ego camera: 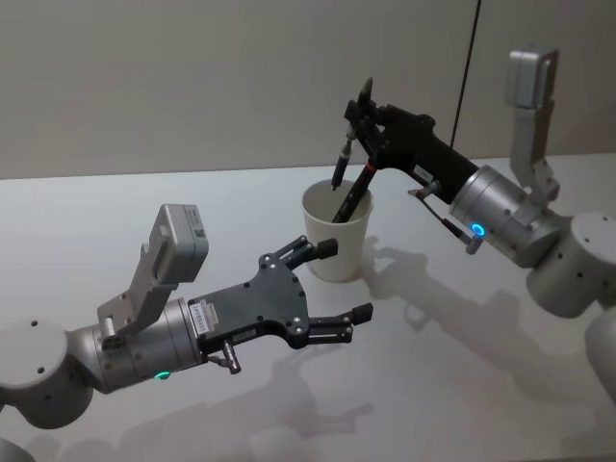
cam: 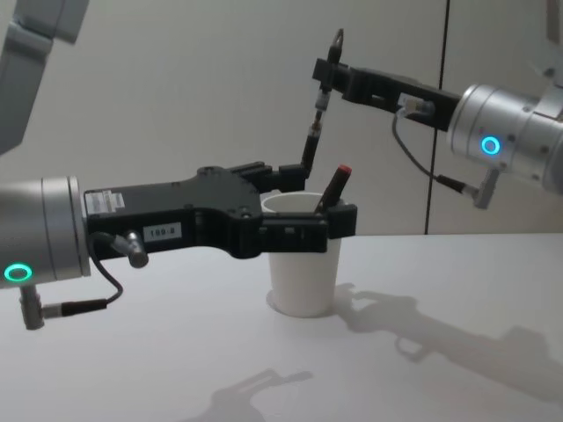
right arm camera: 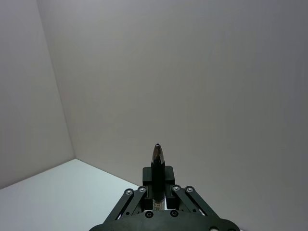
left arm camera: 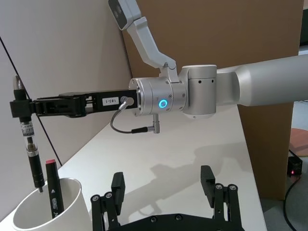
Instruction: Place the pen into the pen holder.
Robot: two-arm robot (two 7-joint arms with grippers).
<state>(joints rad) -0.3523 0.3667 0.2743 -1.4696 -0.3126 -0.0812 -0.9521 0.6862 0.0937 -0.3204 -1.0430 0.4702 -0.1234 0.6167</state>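
a: where's the marker?
b: it stands slanted inside the white paper cup, red tip up above the rim, leaning on the cup's wall. the cup sits on the white tabletop.

a: and the right hand?
b: above the cup, fingers clamped on a slim black-and-clear pen that hangs upright, its lower end just over the cup's mouth.

a: left hand?
b: fingers spread apart, holding nothing, low beside the cup on its near side.

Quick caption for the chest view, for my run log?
Right gripper holds a slim pen upright over the white cup, which already contains a red-tipped marker; open left gripper beside it.
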